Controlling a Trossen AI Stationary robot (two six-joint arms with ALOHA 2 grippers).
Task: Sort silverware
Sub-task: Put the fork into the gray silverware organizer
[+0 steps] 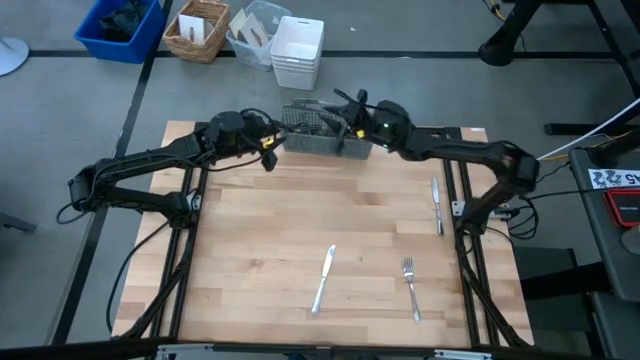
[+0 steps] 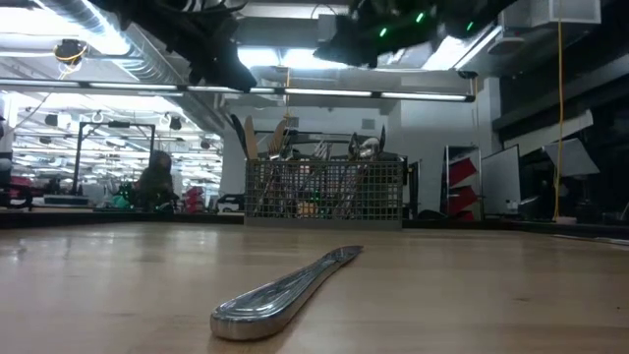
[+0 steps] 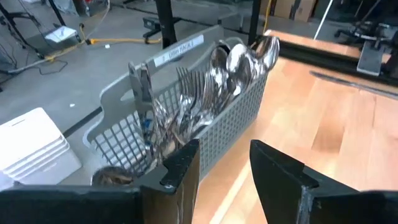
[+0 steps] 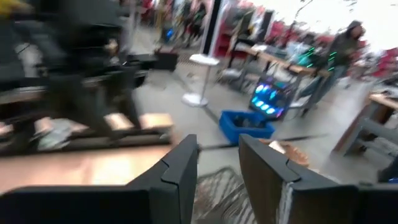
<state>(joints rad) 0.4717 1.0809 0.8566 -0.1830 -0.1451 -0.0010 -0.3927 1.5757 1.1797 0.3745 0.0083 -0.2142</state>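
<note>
A grey mesh caddy (image 1: 325, 137) stands at the table's far edge with forks (image 3: 193, 93) and spoons (image 3: 244, 56) upright in it. On the table lie a knife (image 1: 323, 280), a fork (image 1: 411, 288) and another knife (image 1: 437, 205) near the right edge. My left gripper (image 3: 225, 171) is open at the caddy's left end, with nothing between its fingers; I cannot tell whether a finger touches the caddy wall. My right gripper (image 4: 217, 168) is open and empty, above the caddy's right part (image 1: 350, 102).
Beyond the far edge, on the floor, stand a white stack of bins (image 1: 297, 50), a wicker basket (image 1: 197, 30) and a blue bin (image 1: 120, 28). Bare wood lies between the caddy and the loose silverware. The nearest knife (image 2: 285, 290) fills the low view's foreground.
</note>
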